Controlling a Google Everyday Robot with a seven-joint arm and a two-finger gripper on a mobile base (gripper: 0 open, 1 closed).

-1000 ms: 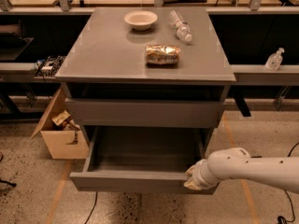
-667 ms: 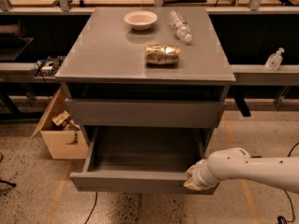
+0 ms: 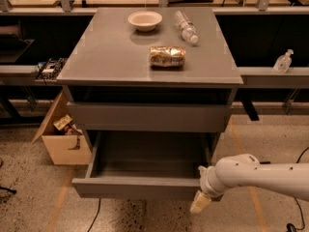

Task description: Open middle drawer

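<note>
The gripper (image 3: 200,203) sits at about 5 o'clock in the view, its cream tip pointing down and left against the lower right corner of the middle drawer (image 3: 135,188). It grips nothing and stands spread. The white arm (image 3: 263,174) runs off from it toward 3 o'clock.

The middle drawer is pulled well out of the cabinet (image 3: 108,57), its grey box inside showing and bare. Straight above it, at 12 o'clock, a second drawer front (image 3: 147,116) sits pushed in.

On the cabinet top a crumpled snack bag (image 3: 167,56) lies near the middle. A bowl (image 3: 145,20) stands at 11 o'clock from the bag, and a clear bottle (image 3: 186,26) lies on its side at 1 o'clock. A cardboard box (image 3: 65,145) stands on the floor at 9 o'clock from the middle drawer.
</note>
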